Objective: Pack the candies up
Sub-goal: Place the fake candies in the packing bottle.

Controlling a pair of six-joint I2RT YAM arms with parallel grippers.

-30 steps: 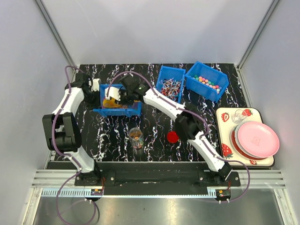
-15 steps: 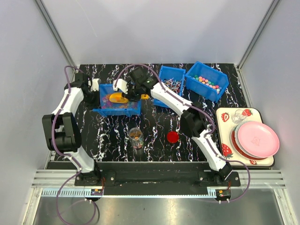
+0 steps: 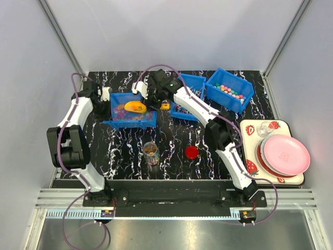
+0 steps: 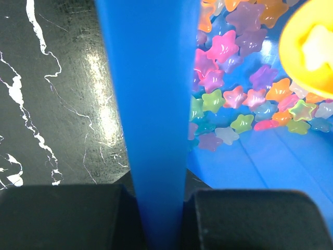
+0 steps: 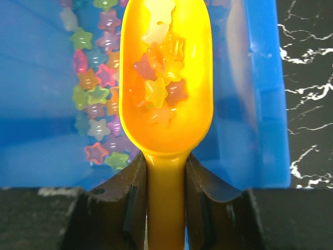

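Observation:
Star-shaped candies (image 4: 223,78) in several colours lie in the left blue bin (image 3: 139,123). My left gripper (image 4: 158,219) is shut on that bin's side wall (image 4: 151,104), at the bin's left end in the top view, left gripper (image 3: 107,104). My right gripper (image 5: 165,208) is shut on the handle of a yellow scoop (image 5: 165,78), which holds a small heap of candies (image 5: 158,88) and hangs over the bin, scoop (image 3: 135,107). In the top view the right gripper (image 3: 152,100) is at the bin's far right corner. A clear jar (image 3: 151,152) with some candies in it stands in front of the bin.
A flat red lid (image 3: 191,152) lies right of the jar. Two more blue bins (image 3: 183,83) (image 3: 244,98) with sweets stand at the back right. A strawberry-print tray (image 3: 248,130) with pink plates (image 3: 285,154) sits at the right edge.
My right arm has drawn the scoop up and to the right out of the candy heap, now loaded. The left gripper has kept its hold on the bin wall.

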